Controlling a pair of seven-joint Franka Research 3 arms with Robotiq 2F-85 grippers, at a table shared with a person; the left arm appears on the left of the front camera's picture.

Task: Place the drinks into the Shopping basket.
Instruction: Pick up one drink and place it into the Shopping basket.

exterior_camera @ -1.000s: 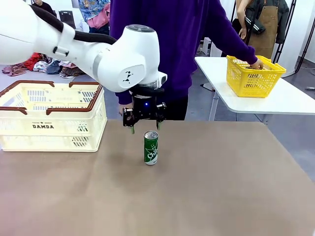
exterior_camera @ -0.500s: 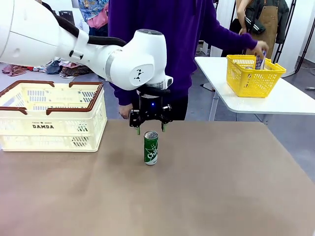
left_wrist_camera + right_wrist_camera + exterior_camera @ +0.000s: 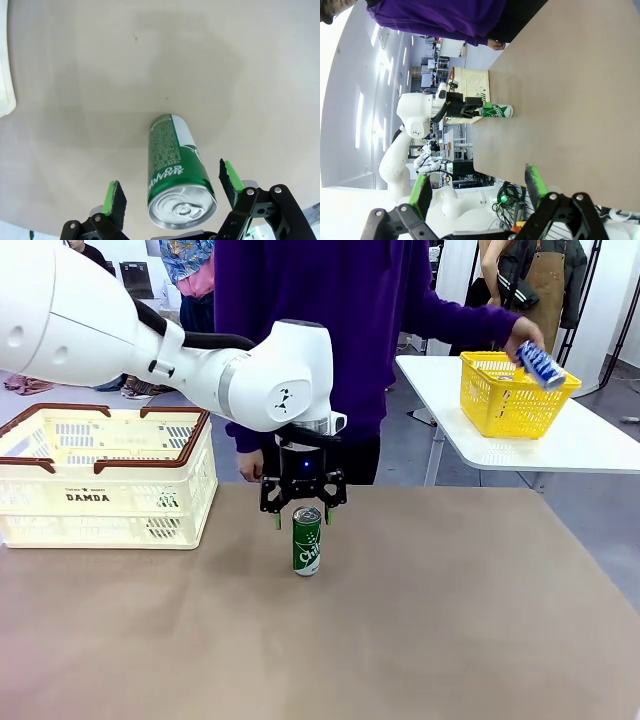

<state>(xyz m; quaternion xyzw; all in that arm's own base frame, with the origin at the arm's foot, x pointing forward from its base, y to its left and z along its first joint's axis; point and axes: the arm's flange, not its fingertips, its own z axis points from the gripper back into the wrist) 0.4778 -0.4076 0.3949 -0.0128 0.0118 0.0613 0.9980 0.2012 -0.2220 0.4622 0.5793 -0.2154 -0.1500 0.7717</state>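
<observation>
Surface: one brown desk (image 3: 450,620), matt and plain, spanning the width of the front view.
Room: grey floor beyond the desk. One white side table (image 3: 585,445) stands behind it on the robot's right. One person (image 3: 330,320) in a purple top stands at the desk's far edge.
Drinks, count: two seen, one green can (image 3: 307,540) and one slim blue can (image 3: 541,365).
Green can, position: upright on the desk near its middle, silver top with pull tab facing up, well apart from the Shopping basket (image 3: 105,485).
Blue can, position: tilted, held in the person's hand (image 3: 524,335) just above the yellow basket (image 3: 515,395).
Baskets, count: two. The Shopping basket is cream with a brown rim and handles, "DAMDA" on its side, and sits on the desk at the robot's left. The yellow basket is mesh and sits on the side table.
End effectors, count: two.
Left end effector (image 3: 303,522): points straight down over the green can, jaws spread wide, one green pad on either side of the can's top. In the wrist view the pads (image 3: 115,197) stand clear of the can wall. No contact seen, nothing gripped.
Right end effector (image 3: 479,189): jaws spread wide with nothing between them. Its wrist camera looks across the desk toward the green can and the left arm.
</observation>
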